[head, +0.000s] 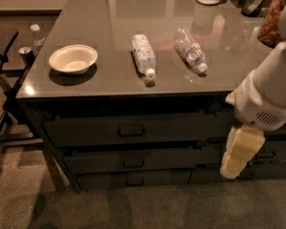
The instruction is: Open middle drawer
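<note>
Three drawers stack under the worktop [86, 18]. The middle drawer [95, 160] lies between the taller top drawer [86, 130] and the slim bottom drawer [100, 180], and looks closed. My hand [232, 165] hangs at the right in front of the drawer fronts, well apart from the middle handle [133, 164]. The hand is fully open. A paper bowl [72, 58] and two water bottles [143, 55] lie on top.

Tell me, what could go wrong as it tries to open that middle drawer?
1. The claw hangs low at the right, near the right end of the middle drawer. The top drawer and bottom drawer sit close to it, so the claw might pull the wrong one.
2. A water bottle and a second water bottle lie on their sides on the countertop; a jolt might roll them.
</note>
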